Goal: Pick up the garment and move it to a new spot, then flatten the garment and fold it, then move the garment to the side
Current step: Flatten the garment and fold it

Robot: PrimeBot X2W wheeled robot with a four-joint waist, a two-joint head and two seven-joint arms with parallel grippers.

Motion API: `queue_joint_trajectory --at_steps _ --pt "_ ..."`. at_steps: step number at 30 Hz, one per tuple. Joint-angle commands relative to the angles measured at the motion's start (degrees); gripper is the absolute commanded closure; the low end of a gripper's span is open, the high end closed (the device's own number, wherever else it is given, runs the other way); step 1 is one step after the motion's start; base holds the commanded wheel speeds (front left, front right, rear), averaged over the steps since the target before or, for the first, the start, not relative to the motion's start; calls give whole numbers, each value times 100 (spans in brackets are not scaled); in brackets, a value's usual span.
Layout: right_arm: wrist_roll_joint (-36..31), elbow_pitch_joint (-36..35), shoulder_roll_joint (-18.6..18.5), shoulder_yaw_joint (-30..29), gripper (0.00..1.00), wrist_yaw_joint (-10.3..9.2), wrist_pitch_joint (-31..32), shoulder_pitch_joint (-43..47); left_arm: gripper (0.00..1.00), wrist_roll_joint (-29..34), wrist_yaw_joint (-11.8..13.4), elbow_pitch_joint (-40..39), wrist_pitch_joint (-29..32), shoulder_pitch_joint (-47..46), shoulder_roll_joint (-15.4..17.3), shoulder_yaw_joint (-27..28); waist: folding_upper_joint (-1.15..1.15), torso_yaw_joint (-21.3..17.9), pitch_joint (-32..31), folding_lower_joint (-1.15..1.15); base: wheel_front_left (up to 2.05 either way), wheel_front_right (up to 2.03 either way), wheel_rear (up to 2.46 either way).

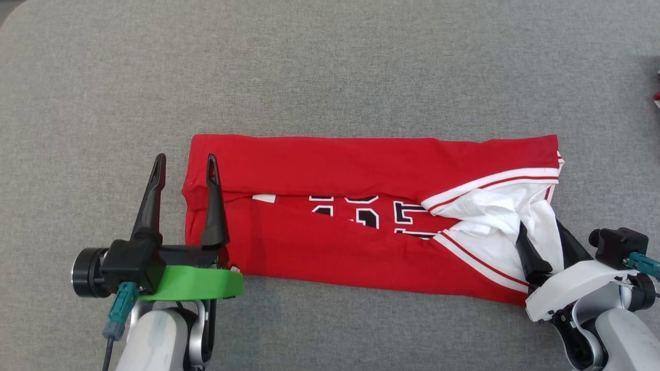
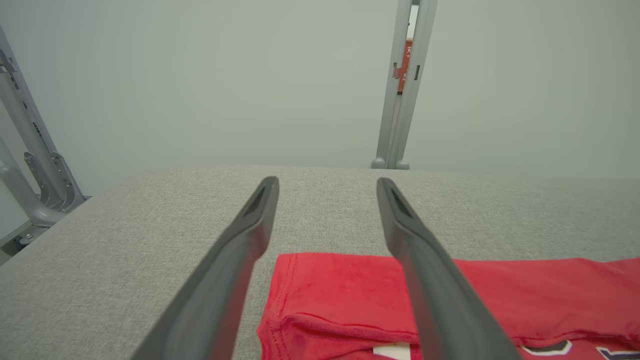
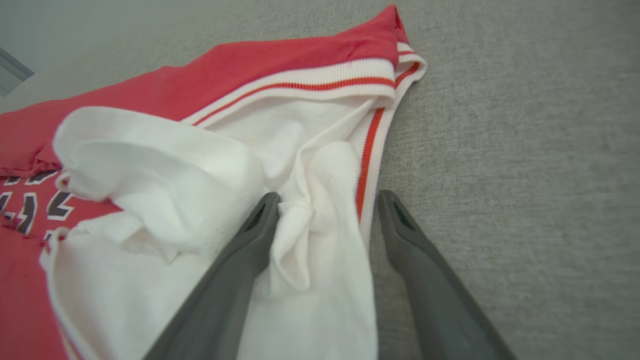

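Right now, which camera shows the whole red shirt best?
The head view: the whole garment lies there end to end, folded lengthwise. The left wrist view shows its red corner; the right wrist view shows its bunched white end close up.

Garment (image 1: pixel 330 165) print (image 1: pixel 368 212) half under fold, red item (image 1: pixel 657 99) cropped

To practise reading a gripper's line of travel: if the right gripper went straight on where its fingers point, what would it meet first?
The right gripper would meet the garment's bunched white fabric, which lies between its open fingers; one finger seems to touch it, depth unclear.
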Motion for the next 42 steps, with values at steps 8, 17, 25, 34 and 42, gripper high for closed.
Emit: queue_joint_trajectory --at_steps 8,17,25,34,42 --pt "497 -95 -241 455 100 -1 138 93 0 165 -152 11 -17 39 -111 176 0 -59 -56 0 0 0 0" --pt "849 -86 -1103 -388 100 -7 -391 480 0 205 -259 51 -17 134 -196 300 0 -94 -274 0 0 0 0" --pt "745 -606 -1543 -729 100 -5 -128 451 0 248 -328 28 -17 246 -226 383 0 -171 -444 0 0 0 0" --pt "136 -2425 -716 104 100 -1 1123 -323 0 299 -430 46 -17 226 -232 386 0 -249 -496 0 0 0 0" --pt "287 -1988 407 1544 100 -1 1528 -1108 0 284 -501 123 -16 30 -258 230 0 4 -403 0 0 0 0"
